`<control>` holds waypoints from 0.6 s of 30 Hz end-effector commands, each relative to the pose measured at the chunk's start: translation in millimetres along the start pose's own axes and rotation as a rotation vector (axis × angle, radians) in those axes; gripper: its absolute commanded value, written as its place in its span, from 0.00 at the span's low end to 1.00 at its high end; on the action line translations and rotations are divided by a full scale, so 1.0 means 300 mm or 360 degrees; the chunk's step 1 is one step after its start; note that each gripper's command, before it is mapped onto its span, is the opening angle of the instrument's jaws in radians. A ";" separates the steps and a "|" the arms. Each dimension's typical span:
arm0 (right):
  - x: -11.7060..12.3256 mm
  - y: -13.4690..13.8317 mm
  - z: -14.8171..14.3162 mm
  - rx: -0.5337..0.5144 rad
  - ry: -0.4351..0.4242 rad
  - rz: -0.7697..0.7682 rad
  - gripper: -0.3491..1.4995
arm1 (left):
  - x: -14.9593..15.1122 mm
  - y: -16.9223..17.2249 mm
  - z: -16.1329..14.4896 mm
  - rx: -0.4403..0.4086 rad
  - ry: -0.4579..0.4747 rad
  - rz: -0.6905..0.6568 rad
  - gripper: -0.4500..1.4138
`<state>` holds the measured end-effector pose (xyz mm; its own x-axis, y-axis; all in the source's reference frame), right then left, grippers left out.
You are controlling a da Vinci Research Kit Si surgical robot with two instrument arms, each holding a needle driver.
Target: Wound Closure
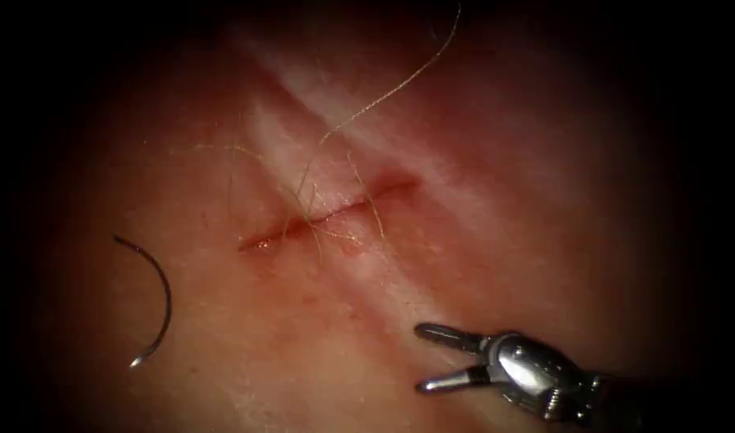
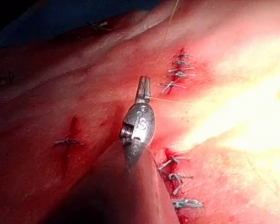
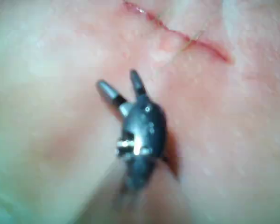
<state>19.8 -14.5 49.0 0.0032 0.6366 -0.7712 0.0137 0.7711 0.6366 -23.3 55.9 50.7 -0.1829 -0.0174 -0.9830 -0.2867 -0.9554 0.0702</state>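
Tissue (image 1: 495, 160) spreads across the endoscope view and fades into dark at every edge. The cut (image 1: 327, 215) runs slanted across its middle, rising toward the right, with red fluid (image 1: 263, 240) pooled along its left end. Thread (image 1: 383, 95) crosses the cut in a few fine strands, and one long strand climbs up and to the right until it leaves the view.

The needle (image 1: 155, 301) lies loose on the tissue well to the left of the cut, not in the tissue, its curve bowed toward the right and its bright tip low. Neither tool touches it, and bare tissue lies open all round it.

The right pincer (image 1: 422, 358) sits below and to the right of the cut, released, its two jaws spread and pointing left, grasping nothing. Clear tissue separates it from the cut and from the needle. In the right wrist view the same pincer (image 3: 117, 83) stands spread just short of the cut (image 3: 177, 33).

In the left wrist view the left pincer (image 2: 143, 88) is clenched on thread, its jaws together above tissue that carries other stitched cuts (image 2: 177, 72). A thin strand runs out from between its jaws. The letter S (image 2: 142, 124) is stamped on its wrist.
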 end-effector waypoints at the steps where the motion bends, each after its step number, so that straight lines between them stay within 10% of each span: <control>1: 0.0001 -0.0001 0.0022 -0.0002 0.0003 0.0002 0.96 | 0.001 0.000 0.002 -0.0006 0.0027 -0.0009 0.00; 11: 0.0105 -0.0051 -0.0109 0.0164 -0.0003 0.0039 0.96 | 0.029 0.017 -0.004 -0.0074 0.0288 -0.0127 0.00; 18: 0.0233 0.0112 -0.0161 0.0094 0.0010 0.0107 0.88 | 0.050 0.035 -0.007 -0.0112 0.0530 -0.0239 0.00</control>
<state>14.1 -7.9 45.2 0.0018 0.6920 -0.7219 0.0712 0.7200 0.6903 -26.9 43.9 35.3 0.1905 0.0517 -0.9803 -0.2173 -0.9716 -0.0935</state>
